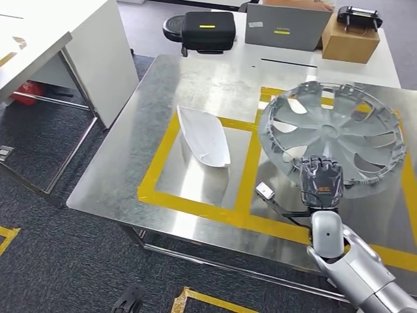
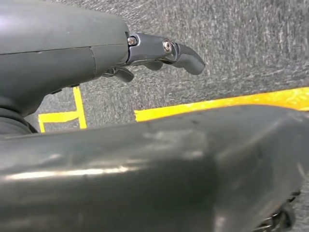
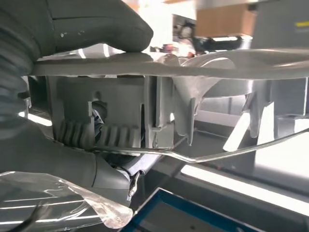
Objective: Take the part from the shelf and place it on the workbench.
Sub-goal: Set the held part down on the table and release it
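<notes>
I am seeing the grey wheel cover (image 1: 331, 134) hanging tilted over the right half of the metal surface (image 1: 128, 163), its ribbed inner side turned up toward my head camera. My right robot hand (image 1: 320, 182) is gripping it at the rim's 6 o'clock edge; in the right wrist view the thick thumb (image 3: 98, 24) is pressing on one face of the rim (image 3: 164, 65) while the darker fingers (image 3: 105, 174) are curling under the other. I cannot tell whether the far edge of the cover is touching the surface or riding just above it.

At about 9 o'clock from the cover, a white curved shell part (image 1: 204, 137) is lying inside a rectangle of yellow tape (image 1: 162, 153), well apart from the cover. Beyond the steel surface at 12 o'clock, a white table (image 1: 388, 62) is carrying a black zip case (image 1: 207, 29), a grey box (image 1: 285, 27) and a cardboard box (image 1: 350, 40) with a black device (image 1: 359, 16) on top.

My left robot hand (image 2: 160, 53) is hanging over grey carpet (image 2: 236, 53) marked with yellow lines (image 2: 218, 104); its dark fingers are lying nearly straight and are holding nothing.
</notes>
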